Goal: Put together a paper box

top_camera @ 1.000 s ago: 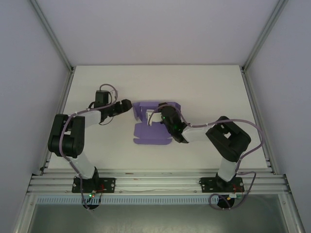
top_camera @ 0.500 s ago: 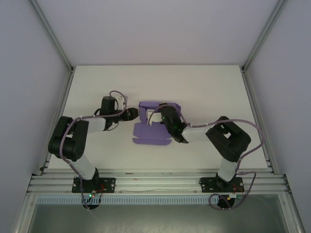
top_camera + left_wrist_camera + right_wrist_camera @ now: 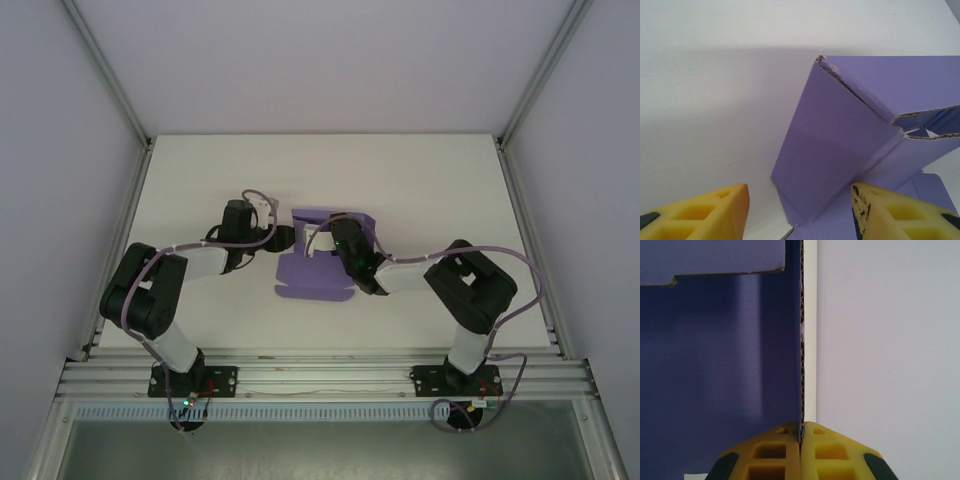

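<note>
1. At the middle of the white bench, seen from the top external camera, the paper box lies as a purple die-cut sheet. Its near part is flat on the surface and its far panels are folded up.
2. Same view: the left arm reaches in from the left, and the left jaws sit just beside the left raised panel. The right arm reaches in from the right, and the right jaws are over the folded-up far part of the card.
3. Left wrist view: both yellow fingers stand well apart at the bottom edge, so the left jaws are partly open and hold nothing. A raised purple panel stands ahead of them, with its lower corner between the two fingers. The right-hand finger is close to the card (contact cannot be confirmed). Torn corrugated edges are visible where the panels meet.
4. Right wrist view: the two yellow fingers are pressed together on the thin corrugated edge of an upright purple panel. The right jaws are therefore closed and pinch the paper box. The clamped edge runs straight up from between the fingertips. Purple card fills the left side and pale surface the right.
</note>
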Controlling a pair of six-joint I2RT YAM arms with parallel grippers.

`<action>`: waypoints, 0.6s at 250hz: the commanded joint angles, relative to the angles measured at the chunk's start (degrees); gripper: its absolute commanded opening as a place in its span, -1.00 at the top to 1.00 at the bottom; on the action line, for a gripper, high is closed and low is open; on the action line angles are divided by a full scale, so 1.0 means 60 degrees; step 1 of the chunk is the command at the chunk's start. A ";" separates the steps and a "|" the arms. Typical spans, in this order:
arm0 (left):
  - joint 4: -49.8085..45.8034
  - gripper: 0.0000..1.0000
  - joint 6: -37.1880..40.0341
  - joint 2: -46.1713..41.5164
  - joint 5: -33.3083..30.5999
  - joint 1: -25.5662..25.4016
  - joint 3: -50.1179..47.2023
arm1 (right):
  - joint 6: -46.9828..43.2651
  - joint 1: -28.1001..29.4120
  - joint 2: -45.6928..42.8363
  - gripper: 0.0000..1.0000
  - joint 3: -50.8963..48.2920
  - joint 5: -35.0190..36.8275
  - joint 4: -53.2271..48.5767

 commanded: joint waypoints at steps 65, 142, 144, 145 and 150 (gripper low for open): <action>-0.0385 -0.03 0.0517 -0.0543 -0.0587 -0.0149 0.0064 | 0.0323 0.0050 -0.0341 1.00 -0.0311 0.0022 -0.0047; 0.0297 0.26 0.0714 -0.0020 -0.1326 -0.0566 0.0419 | 0.0688 0.0088 -0.0415 1.00 -0.0295 -0.0136 -0.0315; 0.0344 0.26 0.0701 -0.0005 -0.1353 -0.0586 0.0417 | 0.0697 0.0095 -0.0409 1.00 -0.0292 -0.0137 -0.0331; 0.0361 0.27 0.0692 0.0000 -0.1376 -0.0599 0.0414 | 0.0701 0.0096 -0.0408 1.00 -0.0291 -0.0142 -0.0334; 0.0419 0.27 0.0690 0.0039 -0.1447 -0.0657 0.0425 | 0.0725 0.0113 -0.0410 1.00 -0.0292 -0.0132 -0.0320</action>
